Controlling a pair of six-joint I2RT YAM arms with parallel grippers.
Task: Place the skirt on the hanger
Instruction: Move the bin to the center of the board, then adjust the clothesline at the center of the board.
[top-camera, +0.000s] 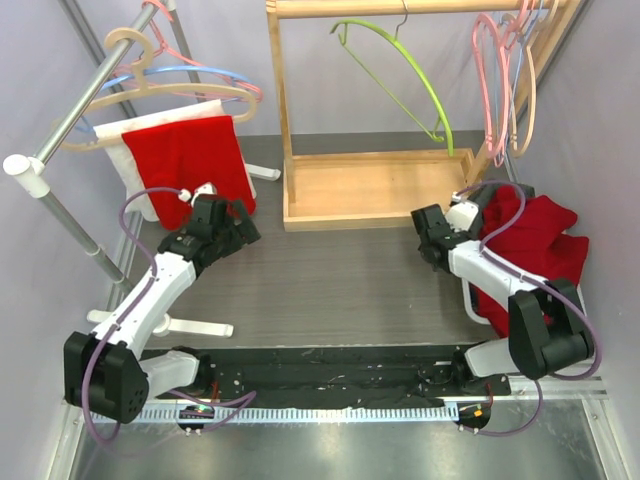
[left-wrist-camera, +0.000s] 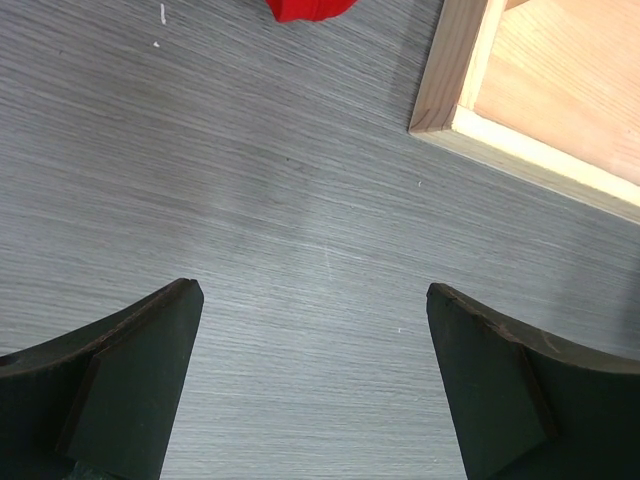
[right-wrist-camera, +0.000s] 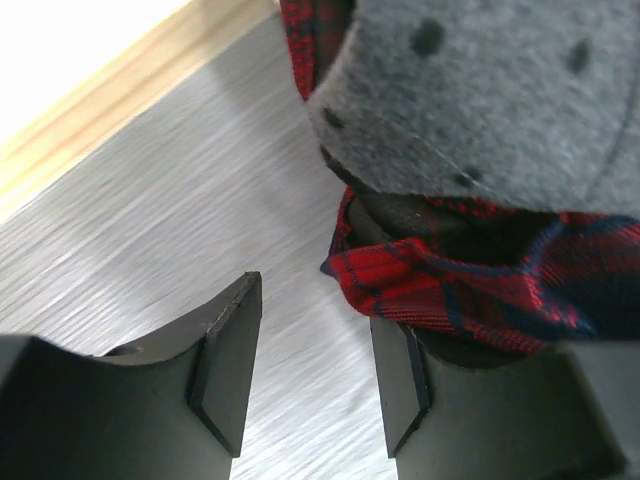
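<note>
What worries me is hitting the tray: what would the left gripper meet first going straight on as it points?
Probably the bare table top, which the open left gripper angles down at. The wooden tray sits right of that line, the red cloth farther ahead; depth is unclear.

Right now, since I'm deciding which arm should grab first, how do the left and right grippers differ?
The left gripper has its jaws spread wide; the right gripper shows a narrower gap. The left gripper hangs over bare table, with no cloth between its fingers; the right gripper has red plaid cloth at one fingertip. Both are open and hold nothing.
</note>
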